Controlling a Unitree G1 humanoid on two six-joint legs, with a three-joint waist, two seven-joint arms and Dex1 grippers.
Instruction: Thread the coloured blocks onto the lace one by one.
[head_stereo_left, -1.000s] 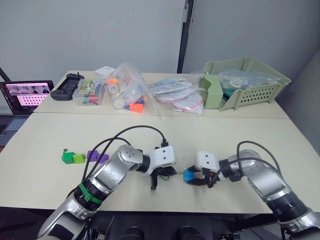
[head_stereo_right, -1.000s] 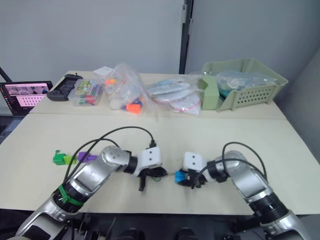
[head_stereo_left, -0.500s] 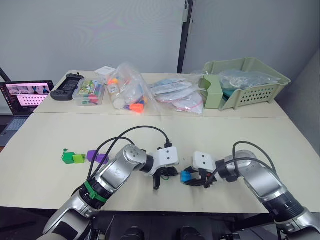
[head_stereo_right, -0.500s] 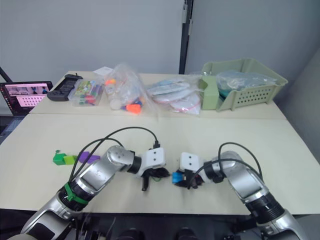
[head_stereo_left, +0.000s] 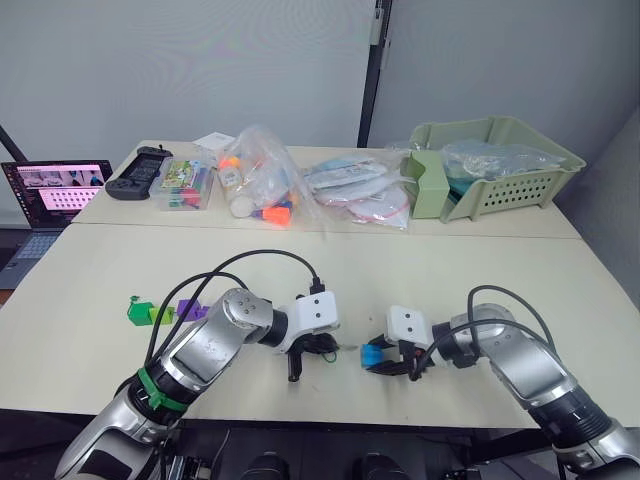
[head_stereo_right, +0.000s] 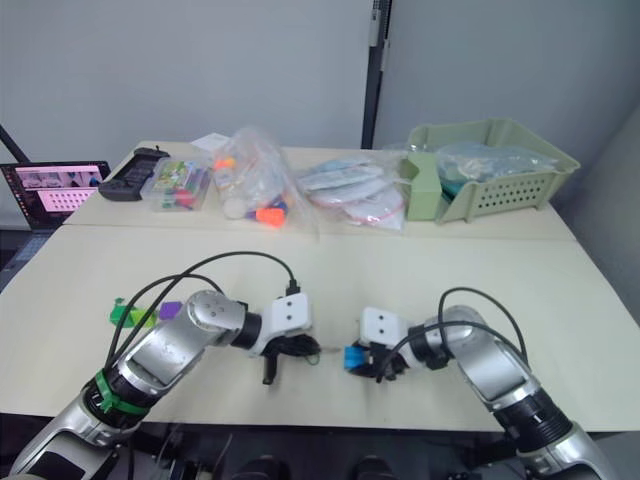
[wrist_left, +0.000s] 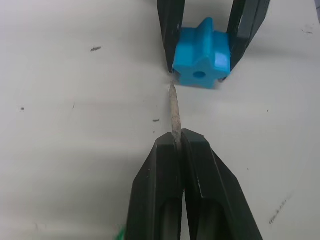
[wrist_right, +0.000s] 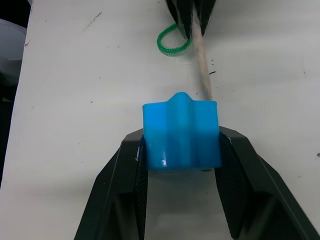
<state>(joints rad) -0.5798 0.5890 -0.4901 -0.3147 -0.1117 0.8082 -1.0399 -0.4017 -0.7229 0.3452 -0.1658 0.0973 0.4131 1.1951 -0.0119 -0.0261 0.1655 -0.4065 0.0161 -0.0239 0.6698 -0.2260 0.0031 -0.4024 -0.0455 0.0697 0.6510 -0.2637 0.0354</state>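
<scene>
Step in hand: first threading; our right gripper clamps the blue block; our left gripper, shut on the lace tip, sits just beside its hole; next we judge: realign, push through; other blocks well apart.

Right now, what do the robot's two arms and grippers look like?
Both arms are silver-grey metal with black joints and looping black cables; the left arm carries a green band. Each wrist ends in a white boxy housing. The left gripper and right gripper each have two black tapered fingers.
</scene>
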